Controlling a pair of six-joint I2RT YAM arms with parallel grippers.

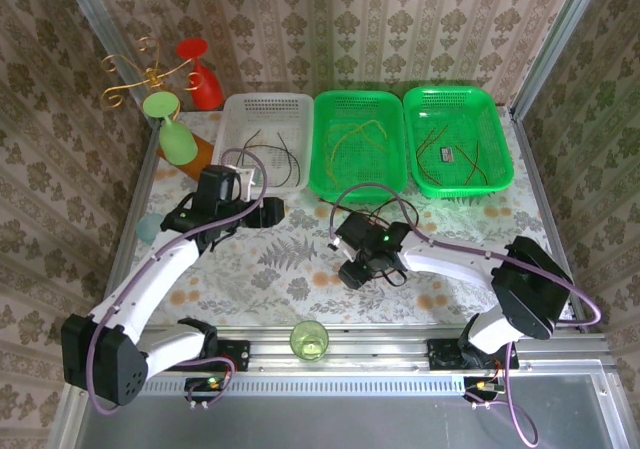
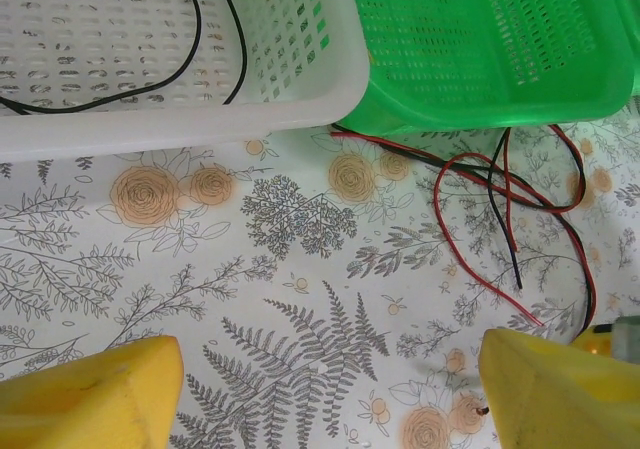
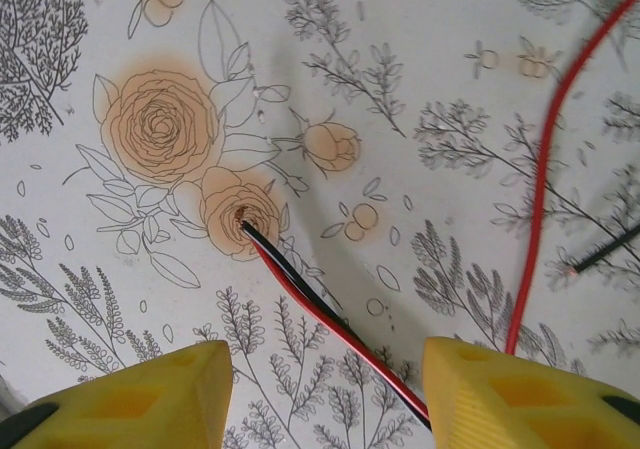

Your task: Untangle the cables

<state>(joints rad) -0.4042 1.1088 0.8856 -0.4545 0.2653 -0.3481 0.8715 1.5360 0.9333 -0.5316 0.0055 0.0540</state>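
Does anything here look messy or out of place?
Yes: red and black wires lie crossed over each other on the tablecloth, just outside the green basket instead of inside one. A green cup also sits oddly on the metal rail.

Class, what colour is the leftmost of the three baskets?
White: the basket shows best in the top external view.

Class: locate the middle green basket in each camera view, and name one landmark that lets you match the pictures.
Top external: the middle green basket stands at the back, just right of the white basket.
Left wrist: upper right, its near wall above the red and black cables.
Right wrist: match by the floral tablecloth, crossed by the same cables.
Shared landmark: the floral tablecloth, under everything.
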